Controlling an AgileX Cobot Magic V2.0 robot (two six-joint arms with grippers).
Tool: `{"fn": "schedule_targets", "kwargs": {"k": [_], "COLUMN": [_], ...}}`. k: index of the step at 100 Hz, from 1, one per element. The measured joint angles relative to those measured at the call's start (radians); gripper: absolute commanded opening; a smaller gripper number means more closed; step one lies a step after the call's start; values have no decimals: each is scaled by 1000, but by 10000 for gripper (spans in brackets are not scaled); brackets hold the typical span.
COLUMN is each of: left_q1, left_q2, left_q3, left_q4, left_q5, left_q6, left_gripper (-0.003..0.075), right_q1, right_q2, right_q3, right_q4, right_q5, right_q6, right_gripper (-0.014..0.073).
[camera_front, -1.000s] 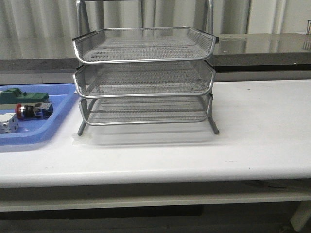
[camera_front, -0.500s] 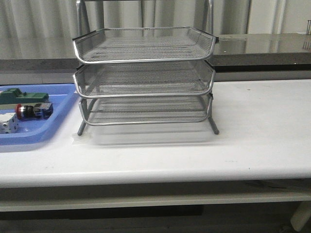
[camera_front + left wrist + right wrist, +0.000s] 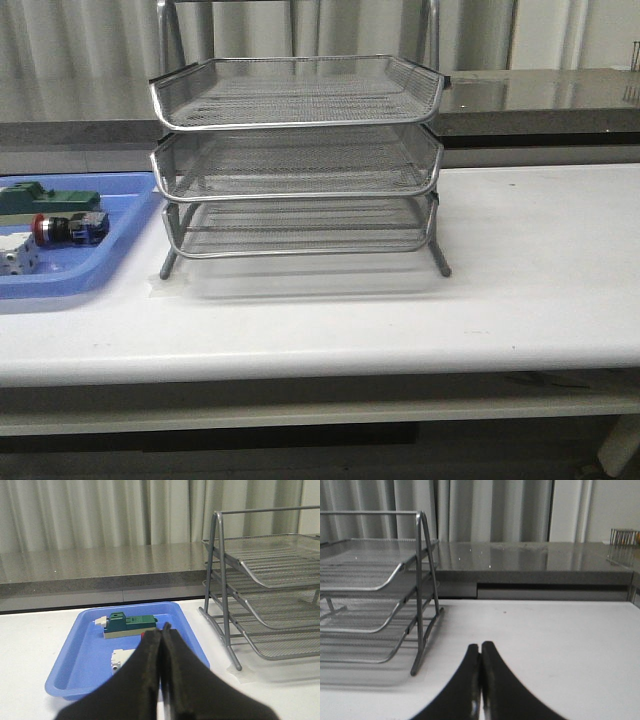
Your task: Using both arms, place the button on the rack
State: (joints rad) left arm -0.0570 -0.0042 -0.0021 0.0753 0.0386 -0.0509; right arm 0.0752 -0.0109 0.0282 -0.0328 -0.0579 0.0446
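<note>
Button [image 3: 66, 229] lies in the blue tray [image 3: 110, 262] beside the rack [image 3: 297, 160]; left gripper [image 3: 162, 628] and right gripper [image 3: 480, 646] both pressed together.

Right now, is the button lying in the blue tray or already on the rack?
In the blue tray. The button lies on its side there; the rack shelves look empty.

The rack [image 3: 296, 160] stands at the table's [image 3: 540, 260] centre, three trays stacked one over another. At its 9 o'clock, just beside it, a tray [image 3: 120, 240] lies on the table. In that tray the button [image 3: 68, 229] lies on its side, a block [image 3: 50, 198] at its 12 o'clock and a cube [image 3: 15, 255] at its 7 o'clock. A counter [image 3: 540, 95] runs behind the table.
</note>
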Motion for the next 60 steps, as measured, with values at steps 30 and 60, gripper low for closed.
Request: {"fn": "schedule_targets", "kwargs": {"k": [30, 60], "left_q1": [0, 0], "left_q2": [0, 0], "left_q3": [0, 0], "left_q4": [0, 0], "left_q5": [0, 0], "left_q6": [0, 0], "left_gripper": [-15, -15], "right_q1": [0, 0], "right_q2": [0, 176], "right_q3": [-103, -318], "right_q4": [66, 198], "right_q5": [126, 336], "right_q6": [18, 18], "right_gripper": [-60, -60]}}
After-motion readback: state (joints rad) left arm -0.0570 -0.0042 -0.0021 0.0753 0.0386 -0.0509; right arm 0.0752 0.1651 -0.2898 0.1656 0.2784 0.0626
